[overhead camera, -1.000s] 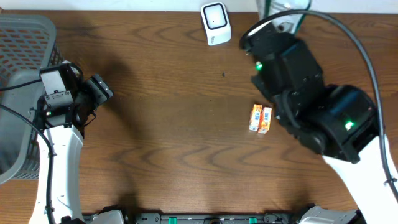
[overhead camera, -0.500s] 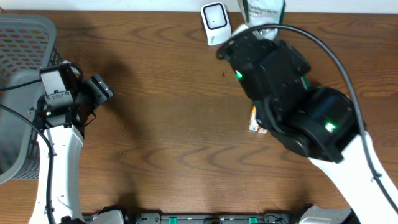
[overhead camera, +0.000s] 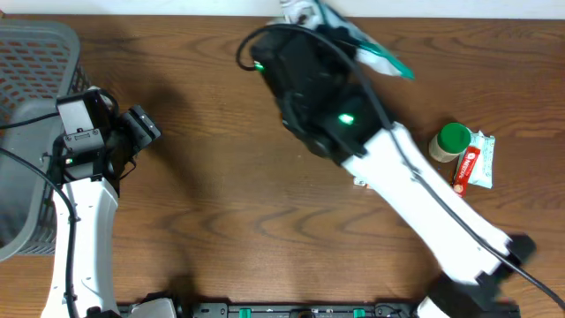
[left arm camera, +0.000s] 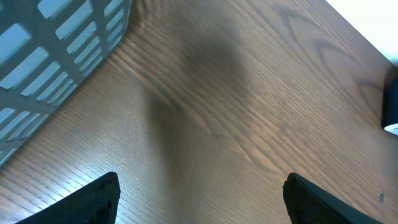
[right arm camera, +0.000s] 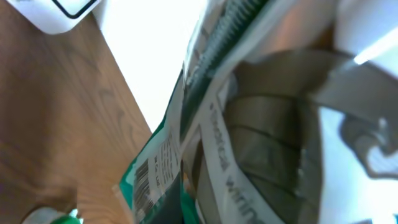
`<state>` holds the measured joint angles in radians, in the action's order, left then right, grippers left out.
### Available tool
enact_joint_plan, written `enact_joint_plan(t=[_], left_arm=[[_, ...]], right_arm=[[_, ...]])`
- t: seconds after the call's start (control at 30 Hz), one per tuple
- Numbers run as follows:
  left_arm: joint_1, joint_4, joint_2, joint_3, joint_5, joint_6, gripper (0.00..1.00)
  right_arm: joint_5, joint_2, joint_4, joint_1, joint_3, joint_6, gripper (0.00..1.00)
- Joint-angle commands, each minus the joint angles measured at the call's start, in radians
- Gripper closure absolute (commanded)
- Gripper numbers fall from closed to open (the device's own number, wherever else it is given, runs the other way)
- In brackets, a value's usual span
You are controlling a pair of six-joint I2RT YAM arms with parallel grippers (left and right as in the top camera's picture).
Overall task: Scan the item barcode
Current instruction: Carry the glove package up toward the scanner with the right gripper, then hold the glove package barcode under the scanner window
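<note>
Looking down from overhead, we see the right arm point(overhead camera: 415, 203) stretched in a long diagonal from the near right corner toward the far middle of the table point(overhead camera: 221, 194), its black wrist hanging over the back edge. The right gripper point(overhead camera: 334, 34) is pinched tight on the green-and-white pouch point(overhead camera: 375, 55), which it holds up at that far edge. In this view the pouch's long axis slants from far left down to nearer right. Through the right wrist camera we find the barcode point(right arm camera: 146, 183) low on the pouch's left side, and a corner of the white scanner point(right arm camera: 59, 11) at the upper left. We cannot tell whether the code faces it. The left arm point(overhead camera: 84, 203) sits bent beside the grey basket point(overhead camera: 35, 53). The left gripper point(left arm camera: 202, 202) is spread wide over bare wood, gripping nothing.
</note>
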<state>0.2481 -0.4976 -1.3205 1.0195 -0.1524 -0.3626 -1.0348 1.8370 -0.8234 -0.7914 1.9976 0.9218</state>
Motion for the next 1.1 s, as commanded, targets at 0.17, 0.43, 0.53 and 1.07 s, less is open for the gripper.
enact_joint_plan(t=[0.17, 0.43, 0.53, 1.07], left_arm=[[0.004, -0.002, -0.007, -0.004, 0.008, 0.006, 0.15], [0.004, -0.002, -0.007, -0.004, 0.008, 0.006, 0.15], [0.004, -0.002, -0.007, -0.004, 0.008, 0.006, 0.15], [0.004, -0.002, -0.007, -0.004, 0.008, 0.006, 0.15]], right_arm=[[-0.187, 0.237, 0.259, -0.007, 0.016, 0.350, 0.99], [-0.061, 0.365, 0.424, -0.005, 0.016, 0.389, 0.99], [-0.024, 0.401, 0.428, -0.004, 0.015, 0.397, 0.99], [0.072, 0.593, 0.992, 0.117, 0.015, 0.887, 0.99]])
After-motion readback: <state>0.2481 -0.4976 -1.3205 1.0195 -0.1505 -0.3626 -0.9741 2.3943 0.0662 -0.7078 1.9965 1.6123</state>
